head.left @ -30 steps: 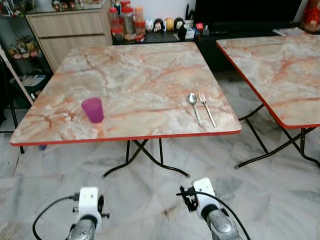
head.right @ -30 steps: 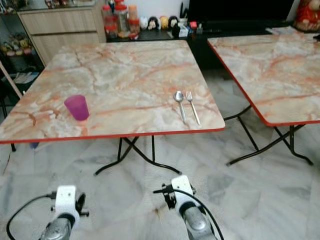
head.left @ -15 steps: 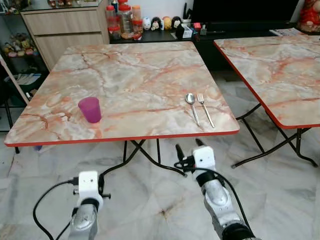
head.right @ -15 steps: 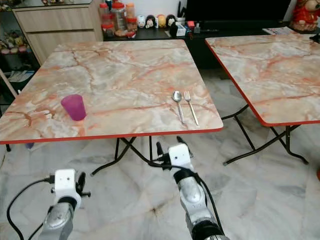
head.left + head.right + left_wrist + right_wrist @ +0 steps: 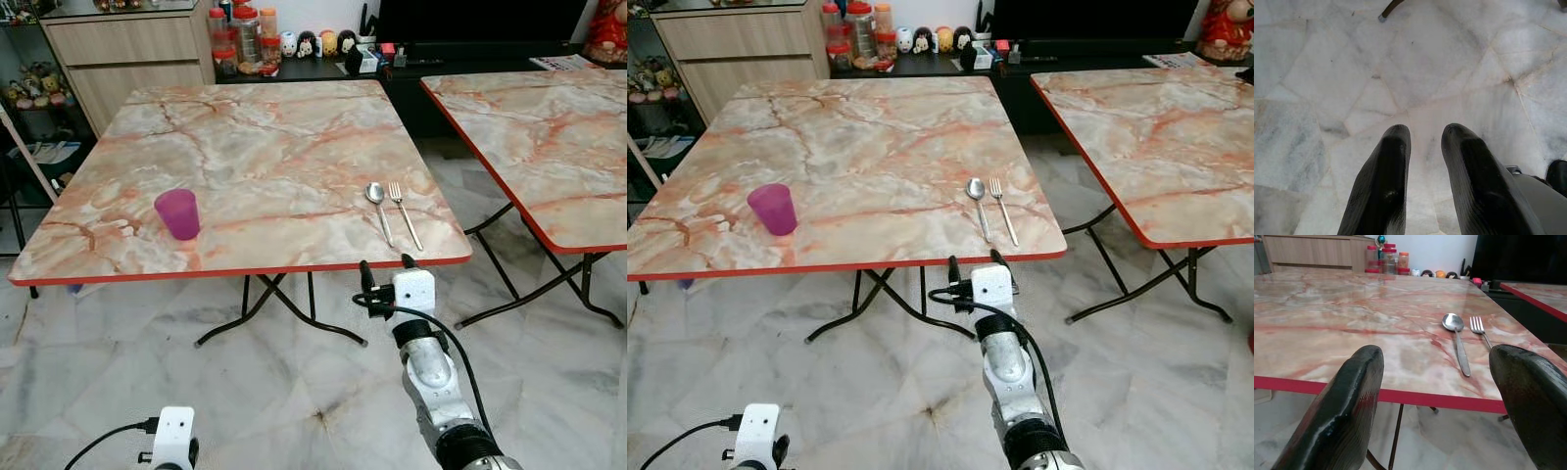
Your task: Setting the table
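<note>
Spoon [image 5: 378, 207] and fork [image 5: 405, 212] lie parallel near the table's [image 5: 274, 147] front-right edge.

Left arm [image 5: 174, 446] cut off at bottom edge, second table [image 5: 549, 127] cropped at right, shelf figurines [image 5: 318, 43] too small to ID

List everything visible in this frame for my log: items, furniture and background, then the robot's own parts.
Near table: 1, marble-pattern top with red edge, centre, on folding black legs.
Second table: 1, same pattern, to the right.
Cup: 1, purple, upright near the near table's front left.
Spoon: 1, silver, front right of the near table.
Fork: 1, silver, just right of the spoon, roughly parallel to it.
Jars: several, red-lidded, behind the table.
Cabinet: 1, light wood, back left.
Figurines: a few, small, on the dark back shelf.
Floor: pale marble tiles.
Right pincer: open, raised at the table's front edge before the cutlery.
Left pincer: low, fingers slightly apart, pointing at the floor.
</note>
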Controlling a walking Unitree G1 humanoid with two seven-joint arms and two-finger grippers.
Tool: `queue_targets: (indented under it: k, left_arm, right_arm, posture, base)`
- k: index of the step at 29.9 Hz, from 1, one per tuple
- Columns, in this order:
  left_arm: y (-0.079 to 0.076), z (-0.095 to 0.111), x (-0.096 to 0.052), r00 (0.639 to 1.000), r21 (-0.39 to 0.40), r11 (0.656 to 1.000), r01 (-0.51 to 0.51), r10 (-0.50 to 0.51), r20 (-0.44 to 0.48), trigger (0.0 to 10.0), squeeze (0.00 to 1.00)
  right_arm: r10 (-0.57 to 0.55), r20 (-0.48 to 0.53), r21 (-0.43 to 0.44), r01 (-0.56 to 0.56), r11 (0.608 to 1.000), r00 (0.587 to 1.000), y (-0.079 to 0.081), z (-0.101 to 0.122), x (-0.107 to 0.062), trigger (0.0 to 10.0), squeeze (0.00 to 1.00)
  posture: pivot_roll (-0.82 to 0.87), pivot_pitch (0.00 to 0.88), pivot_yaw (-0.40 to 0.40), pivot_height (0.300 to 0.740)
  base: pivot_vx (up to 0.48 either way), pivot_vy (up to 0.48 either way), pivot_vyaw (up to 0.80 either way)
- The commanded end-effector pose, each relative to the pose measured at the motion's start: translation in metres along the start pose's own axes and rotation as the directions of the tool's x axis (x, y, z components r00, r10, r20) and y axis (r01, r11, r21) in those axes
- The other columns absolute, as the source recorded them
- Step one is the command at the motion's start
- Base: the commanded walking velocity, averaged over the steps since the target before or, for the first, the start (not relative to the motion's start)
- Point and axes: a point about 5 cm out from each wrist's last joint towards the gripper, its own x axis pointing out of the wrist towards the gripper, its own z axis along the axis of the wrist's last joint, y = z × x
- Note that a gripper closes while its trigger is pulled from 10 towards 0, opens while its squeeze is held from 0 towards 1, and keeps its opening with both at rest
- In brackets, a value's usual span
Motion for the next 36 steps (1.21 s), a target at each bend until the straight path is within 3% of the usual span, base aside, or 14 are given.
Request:
queue_targets:
  k: [1,5,12,16,23,35,36]
  left_arm:
    - [-0.002,-0.001,0.001,1.0,0.004,1.0,0.006,-0.006,-0.017,10.0,0.0]
    - [-0.007,0.001,0.002,1.0,0.013,1.0,0.014,-0.014,-0.026,10.0,0.0]
    - [-0.007,-0.002,0.001,0.999,0.011,1.0,0.008,-0.008,-0.042,10.0,0.0]
    - [-0.007,-0.007,0.0,0.998,0.006,1.0,0.007,-0.006,-0.056,10.0,0.0]
    - [-0.007,-0.009,-0.001,0.998,0.006,1.0,0.008,-0.008,-0.066,10.0,0.0]
    - [-0.008,-0.011,-0.001,0.997,0.022,1.0,0.016,-0.014,-0.077,10.0,0.0]
    - [-0.008,-0.011,-0.001,0.997,0.022,1.0,0.014,-0.012,-0.078,10.0,0.0]
  right_arm:
    - [-0.019,-0.004,0.012,0.019,1.0,1.0,-0.001,0.002,0.002,10.0,0.0]
    - [-0.02,-0.002,0.024,0.02,0.999,1.0,0.001,0.004,0.004,10.0,0.0]
    - [-0.003,0.028,0.025,0.002,1.0,1.0,0.005,0.009,0.007,10.0,0.0]
    - [-0.014,0.015,0.082,0.012,0.997,1.0,0.007,0.011,0.011,10.0,0.0]
    - [0.003,0.022,0.072,-0.005,0.997,1.0,0.009,0.013,0.012,10.0,0.0]
    - [0.004,0.017,0.131,-0.006,0.991,1.0,0.012,0.014,0.015,10.0,0.0]
    - [-0.01,0.017,0.17,0.007,0.985,1.0,0.011,0.015,0.016,10.0,0.0]
  posture:
    - [0.03,0.0,0.007,0.74]
    - [0.03,0.0,0.005,0.74]
    - [0.03,0.0,0.001,0.74]
    - [0.03,0.0,-0.002,0.74]
    - [0.03,0.0,-0.009,0.74]
    - [0.03,0.0,-0.01,0.74]
    - [0.03,0.0,-0.01,0.74]
  base:
    - [0.0,0.0,0.0]
    - [0.0,0.0,-0.8]
    - [0.0,0.0,0.0]
    - [0.0,0.0,0.0]
    - [0.0,0.0,-0.29]
    - [0.0,0.0,0.0]
    - [0.24,0.0,-0.8]
